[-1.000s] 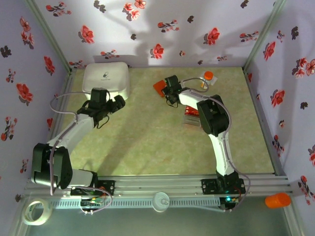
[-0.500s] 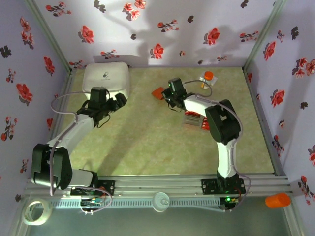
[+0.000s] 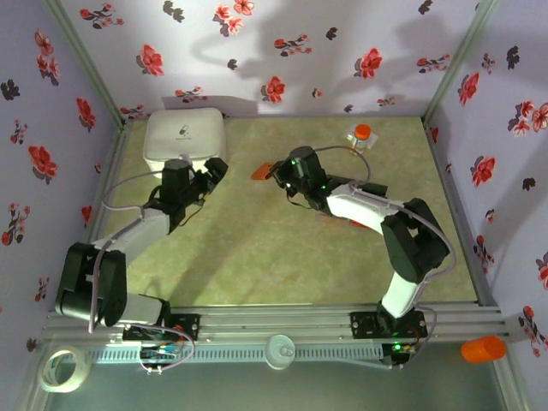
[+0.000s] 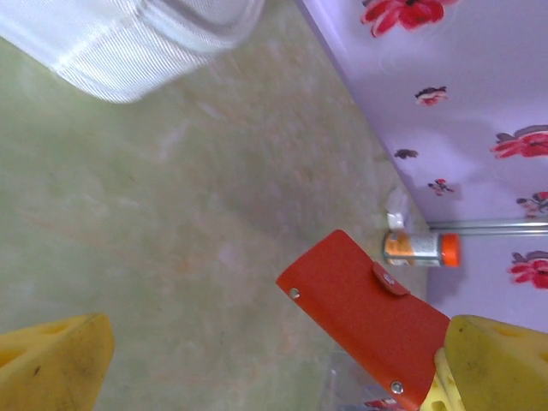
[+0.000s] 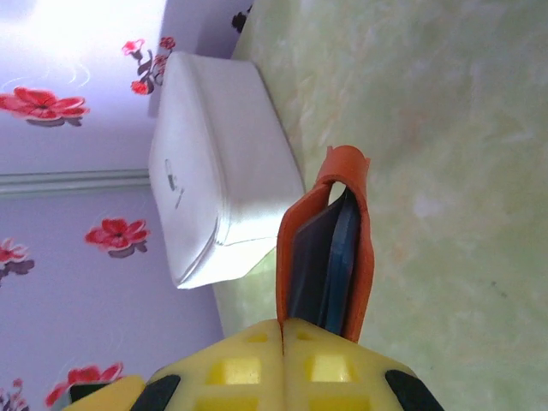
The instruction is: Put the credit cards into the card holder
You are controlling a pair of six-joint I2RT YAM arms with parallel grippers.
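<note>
Top external: mottled green mat (image 3: 257,257), boxed in by lilac flowered walls (image 3: 342,51). Holder (image 3: 261,174) at upper centre, pinched edge-on by right gripper (image 3: 278,171). Left gripper (image 3: 214,171) spread wide just below white box (image 3: 184,137), left of holder.

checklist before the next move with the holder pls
1. right tool shut on holder: ok
2. left tool open: ok
3. left tool empty: ok
4. holder spread open for a card: not ok, flaps nearly folded together
5. pockets facing left tool: not ok, the outer snap side faces it
6. holder lifted off table: ok
</note>
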